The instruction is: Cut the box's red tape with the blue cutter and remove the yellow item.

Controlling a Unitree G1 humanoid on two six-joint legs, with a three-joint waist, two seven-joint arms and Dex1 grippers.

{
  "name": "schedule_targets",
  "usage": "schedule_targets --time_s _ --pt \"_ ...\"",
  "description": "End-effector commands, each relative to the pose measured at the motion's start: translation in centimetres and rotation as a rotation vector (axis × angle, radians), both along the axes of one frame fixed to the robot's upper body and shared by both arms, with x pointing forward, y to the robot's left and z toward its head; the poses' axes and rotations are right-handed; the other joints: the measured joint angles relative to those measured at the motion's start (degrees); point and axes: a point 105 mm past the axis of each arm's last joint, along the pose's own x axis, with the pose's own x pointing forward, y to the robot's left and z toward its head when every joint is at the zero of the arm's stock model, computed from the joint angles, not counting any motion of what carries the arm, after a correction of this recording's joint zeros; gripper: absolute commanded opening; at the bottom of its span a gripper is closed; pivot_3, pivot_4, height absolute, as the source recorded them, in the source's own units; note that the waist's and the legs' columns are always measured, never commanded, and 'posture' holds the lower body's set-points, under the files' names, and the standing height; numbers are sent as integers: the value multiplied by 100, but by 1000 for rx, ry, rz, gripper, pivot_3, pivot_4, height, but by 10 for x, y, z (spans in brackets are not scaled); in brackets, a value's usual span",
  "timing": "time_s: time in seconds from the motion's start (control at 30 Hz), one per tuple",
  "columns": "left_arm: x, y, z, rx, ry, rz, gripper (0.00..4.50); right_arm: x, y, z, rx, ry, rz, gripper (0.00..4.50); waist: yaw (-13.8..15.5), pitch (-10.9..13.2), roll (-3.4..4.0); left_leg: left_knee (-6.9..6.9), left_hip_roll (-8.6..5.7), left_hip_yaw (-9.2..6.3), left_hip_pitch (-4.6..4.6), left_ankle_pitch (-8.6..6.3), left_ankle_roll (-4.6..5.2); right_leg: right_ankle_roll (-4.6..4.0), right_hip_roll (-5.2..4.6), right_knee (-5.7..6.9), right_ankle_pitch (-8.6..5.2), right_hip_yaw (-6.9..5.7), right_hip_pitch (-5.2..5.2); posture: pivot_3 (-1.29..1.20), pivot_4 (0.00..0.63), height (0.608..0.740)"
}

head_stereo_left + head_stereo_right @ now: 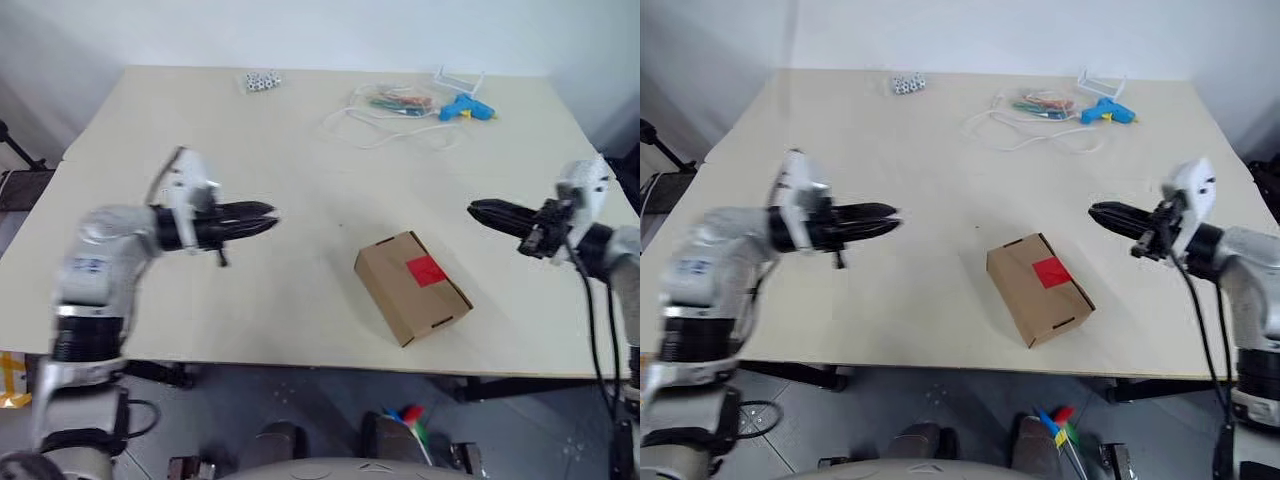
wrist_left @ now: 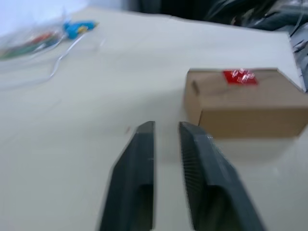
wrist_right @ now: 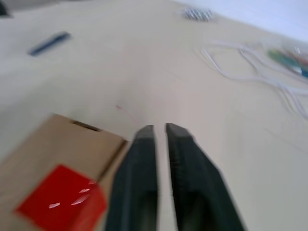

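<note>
Two grippers are hovering above the table, one to either side of the box, and neither is carrying anything. The left gripper is pointing across towards the box, its fingers standing slightly apart with a narrow gap between them; the box is lying well beyond its tips, to one side of the line they point along. The right gripper is pointing back the opposite way, its fingers likewise a little apart and clamped on nothing, with the box lying just below and beside its tips.

Judged from the layout, the task is sitting at its first step: the cutter is not yet collected. The blue cutter is lying flat on the table well beyond the right gripper's fingertips, past the far end of the box. The next move is calling for a gripper to travel to the cutter, spread wider, and close on its slim body.

The box is sitting closed, its flaps down, and the red tape is lying intact across the seam. Its contents are hidden, so the yellow item cannot be confirmed. A slot cutout is showing on the near end.
</note>
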Motion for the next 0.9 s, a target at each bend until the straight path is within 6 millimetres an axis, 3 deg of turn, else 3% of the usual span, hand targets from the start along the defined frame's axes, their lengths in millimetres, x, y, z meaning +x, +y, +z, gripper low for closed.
schedule_targets --time_s 0.03,0.1,0.17,0.23,0.27,0.33,0.4,0.43,0.53,0.63,0.7,0.8,0.9 --pt "-10 58 -14 5 -1 169 2131 -25 19 15 -55 -114 104 1581 -38 0 0 -1 1 0 0 0 0 0 0 -2 0 0 0 0 150 740" --pt "-22 100 -27 20 10 309 2730 -41 32 16 -49 -173 176 2284 -60 1 -1 -5 4 1 3 -2 -3 0 2 -2 0 2 -1 0 150 740" --pt "-32 126 -33 16 11 408 3363 -52 39 15 -33 -223 215 2971 -49 3 -4 -5 9 1 2 -4 -7 -1 7 -5 0 4 -2 0 150 740" --pt "-51 166 -42 9 15 583 4006 -62 49 7 -24 -229 249 2984 -33 1 -8 -2 8 1 0 -4 -8 -1 5 -9 0 6 -1 0 150 740" --pt "-71 197 -51 -2 33 718 4288 -66 56 7 22 -240 282 2984 -34 1 -9 -1 7 -1 2 -6 -8 -1 -1 -6 0 5 2 0 150 740" --pt "-100 232 -63 -5 47 887 4500 -68 62 8 82 -252 307 3557 -69 1 -10 -7 7 -2 8 -12 -9 -1 -6 -8 0 7 0 0 150 740" --pt "-122 249 -66 -13 33 990 4500 -65 62 9 98 -288 288 4180 -64 0 -11 -11 6 1 9 -15 -8 -1 -10 -11 0 6 -2 0 150 740" --pt "-128 252 -66 -9 24 1015 4500 -64 61 9 107 -295 277 4494 -35 0 -11 -11 6 1 9 -16 -8 -1 -12 -10 0 5 -2 0 150 740" --pt "-146 244 -71 -21 28 1044 4500 -67 58 9 86 -323 280 4494 64 0 -11 -10 2 -5 7 -33 -35 -1 -30 -13 0 12 0 0 150 740" --pt "-146 228 -68 -62 -2 1054 4500 -69 47 7 62 -318 264 4494 125 -2 -14 -10 2 -13 6 -39 -33 -3 -39 -23 1 37 6 0 150 740" --pt "-136 201 -65 -92 -22 1017 4500 -69 34 10 51 -313 228 4494 145 -2 -15 -9 2 -20 2 -40 -33 -3 -42 -26 1 42 8 0 150 740" --pt "-119 176 -63 -57 -54 980 4500 -72 27 9 27 -299 210 4494 134 -4 -18 -9 4 -20 3 -41 -36 -4 -43 -30 1 55 10 0 150 740" --pt "-80 155 -57 -186 -88 1096 4500 -76 25 4 18 -281 212 4494 122 -8 -7 -10 9 -18 8 -42 -40 -6 -23 -26 1 56 11 0 150 740"
